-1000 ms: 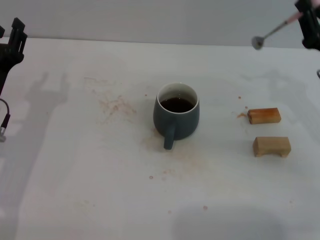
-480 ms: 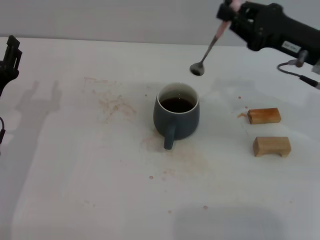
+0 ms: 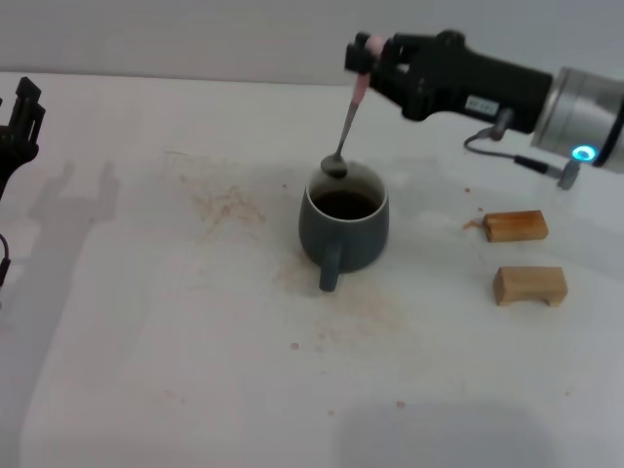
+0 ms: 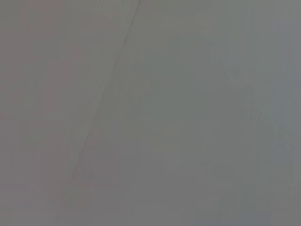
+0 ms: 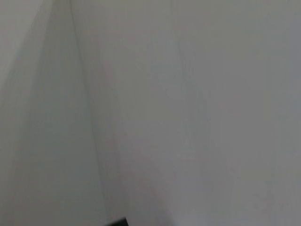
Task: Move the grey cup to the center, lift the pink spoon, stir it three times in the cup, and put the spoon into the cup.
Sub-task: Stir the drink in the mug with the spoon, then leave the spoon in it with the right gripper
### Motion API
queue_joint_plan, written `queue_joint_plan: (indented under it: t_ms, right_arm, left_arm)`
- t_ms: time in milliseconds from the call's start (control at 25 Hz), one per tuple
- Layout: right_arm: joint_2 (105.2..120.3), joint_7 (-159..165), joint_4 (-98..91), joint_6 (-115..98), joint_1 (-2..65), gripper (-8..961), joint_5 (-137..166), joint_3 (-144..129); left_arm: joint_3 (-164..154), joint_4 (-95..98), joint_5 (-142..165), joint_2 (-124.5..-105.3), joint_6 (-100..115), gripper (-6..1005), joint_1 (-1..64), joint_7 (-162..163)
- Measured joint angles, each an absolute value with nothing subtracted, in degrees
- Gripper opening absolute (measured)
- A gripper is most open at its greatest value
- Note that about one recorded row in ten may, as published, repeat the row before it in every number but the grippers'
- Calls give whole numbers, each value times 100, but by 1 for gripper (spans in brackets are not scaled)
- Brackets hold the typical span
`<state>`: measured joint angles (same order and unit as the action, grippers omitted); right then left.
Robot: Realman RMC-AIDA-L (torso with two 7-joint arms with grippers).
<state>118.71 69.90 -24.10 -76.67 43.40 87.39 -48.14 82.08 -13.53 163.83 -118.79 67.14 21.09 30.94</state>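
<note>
The grey cup [image 3: 344, 226] stands near the middle of the white table, handle toward me, with dark liquid inside. My right gripper [image 3: 369, 60] reaches in from the right and is shut on the pink handle end of the pink spoon [image 3: 347, 122]. The spoon hangs nearly upright, its metal bowl just above the cup's far rim. My left gripper [image 3: 21, 109] is parked at the far left edge of the head view. Both wrist views show only a blank grey surface.
Two small wooden blocks [image 3: 514, 225] [image 3: 529, 286] lie to the right of the cup. Brown stains [image 3: 226, 205] mark the table left of the cup. A cable [image 3: 517, 158] hangs under my right arm.
My right arm has swung left from the upper right corner with the spoon. The spoon has turned from slanted to nearly upright and come down over the cup. The left arm barely moved.
</note>
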Motion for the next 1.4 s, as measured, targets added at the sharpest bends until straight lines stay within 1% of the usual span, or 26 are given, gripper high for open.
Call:
queue_joint_plan:
  t_ms: [760, 1400]
  right_arm:
    - [11948, 6562, -1813, -6697, 4563, 100, 8635, -5280]
    - [11946, 6534, -1640, -6060, 4697, 100, 8611, -5300]
  left_arm:
    - [8264, -1274, 16366, -11865, 6635, 543, 2170, 3041]
    - [8270, -1265, 16365, -11865, 6636, 543, 2160, 3055]
